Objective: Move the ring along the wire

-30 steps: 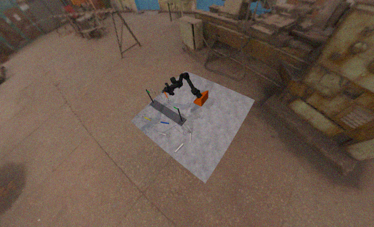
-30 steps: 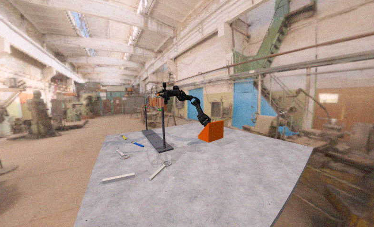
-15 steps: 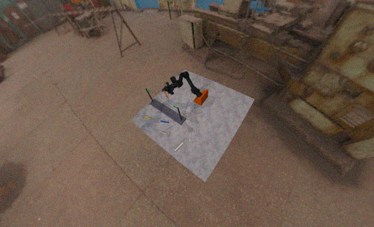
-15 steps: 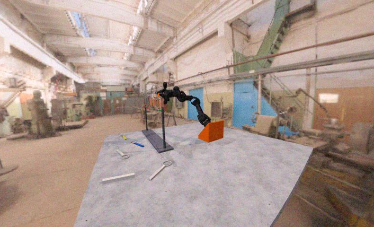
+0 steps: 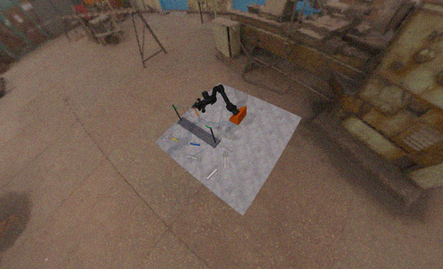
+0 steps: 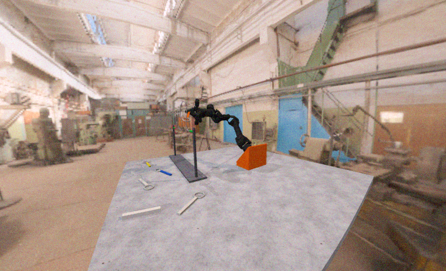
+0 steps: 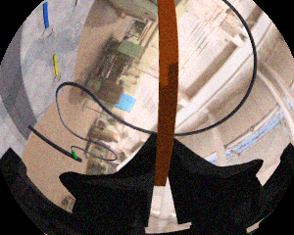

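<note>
My gripper (image 5: 197, 107) (image 6: 189, 112) (image 7: 159, 137) is shut on the orange handle (image 5: 196, 111) (image 6: 188, 114) (image 7: 167, 78) of the ring (image 5: 197, 115) (image 6: 187, 117). It holds the handle high in the air, between the two dark posts and a little to the arm's side of them. The far post (image 5: 176, 112) (image 6: 174, 140) and the near post (image 5: 212, 134) (image 6: 195, 152) stand on a dark base plate (image 5: 197, 131) (image 6: 186, 166), each with a green wire end on top. In the wrist view the thin grey wire (image 7: 253, 42) loops around the handle and a green bit (image 7: 74, 155) shows low on the left. I cannot tell whether ring and wire touch.
The arm's orange base (image 5: 238, 115) (image 6: 252, 156) stands to the right of the posts. On the grey table lie a yellow-handled ring (image 5: 174, 139) (image 6: 147, 164), a blue-handled ring (image 5: 194, 144) (image 6: 165, 172), two pale-handled rings (image 5: 225, 161) (image 6: 189, 202) (image 6: 144, 183) and a white bar (image 5: 212, 173) (image 6: 141, 211).
</note>
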Robot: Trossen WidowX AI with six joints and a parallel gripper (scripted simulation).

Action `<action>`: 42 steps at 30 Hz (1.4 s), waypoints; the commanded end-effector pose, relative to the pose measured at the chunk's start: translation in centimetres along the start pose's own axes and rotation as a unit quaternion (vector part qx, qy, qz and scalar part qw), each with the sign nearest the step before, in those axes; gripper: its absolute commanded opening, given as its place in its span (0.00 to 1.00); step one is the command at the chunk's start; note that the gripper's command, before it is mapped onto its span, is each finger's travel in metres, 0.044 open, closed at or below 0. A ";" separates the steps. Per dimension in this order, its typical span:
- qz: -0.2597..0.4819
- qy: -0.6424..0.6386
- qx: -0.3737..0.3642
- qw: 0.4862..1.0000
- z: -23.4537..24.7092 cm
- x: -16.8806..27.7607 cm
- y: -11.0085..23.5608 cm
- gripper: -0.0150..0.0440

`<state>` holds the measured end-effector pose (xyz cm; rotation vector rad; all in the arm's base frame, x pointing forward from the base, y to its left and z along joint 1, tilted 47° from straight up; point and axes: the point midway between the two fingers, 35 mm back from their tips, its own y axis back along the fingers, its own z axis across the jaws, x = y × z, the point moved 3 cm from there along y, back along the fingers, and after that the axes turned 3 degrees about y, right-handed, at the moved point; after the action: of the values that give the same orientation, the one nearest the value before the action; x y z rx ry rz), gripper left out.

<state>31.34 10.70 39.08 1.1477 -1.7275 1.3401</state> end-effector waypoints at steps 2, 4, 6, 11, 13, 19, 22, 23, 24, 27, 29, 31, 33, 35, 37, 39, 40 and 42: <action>0.000 -0.001 0.000 1.000 0.6 0.0 -0.1 0.00; -0.001 -0.008 -0.003 1.000 1.0 0.0 -0.2 0.00; -0.002 -0.015 -0.007 1.000 1.4 0.0 -0.2 0.00; -0.006 -0.045 -0.019 0.999 2.5 0.0 -0.4 0.00; -0.002 -0.053 -0.023 0.998 2.8 0.0 -0.3 0.00; 0.025 -0.109 -0.052 0.992 4.5 -0.6 0.5 0.00; 0.024 -0.134 -0.065 0.989 5.3 -0.8 0.5 0.00; 0.022 -0.144 -0.070 0.987 5.6 -0.9 0.5 0.00; 0.021 -0.155 -0.075 0.985 5.9 -1.0 0.5 0.00; 0.016 -0.186 -0.090 0.978 6.8 -1.3 0.6 0.00; 0.013 -0.207 -0.100 0.973 7.4 -1.6 0.6 0.00; 0.010 -0.228 -0.110 0.967 8.0 -1.9 0.6 0.00; 0.007 -0.249 -0.121 0.961 8.6 -2.2 0.7 0.00; 0.003 -0.270 -0.131 0.954 9.2 -2.5 0.7 0.00; 0.000 -0.291 -0.141 0.946 9.7 -2.9 0.8 0.00; -0.004 -0.312 -0.151 0.938 10.2 -3.2 0.9 0.00; -0.005 -0.322 -0.156 0.934 10.5 -3.4 1.0 0.00; -0.009 -0.343 -0.166 0.924 11.0 -3.9 1.1 0.00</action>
<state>31.98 1.82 33.32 1.4902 -2.2627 0.6941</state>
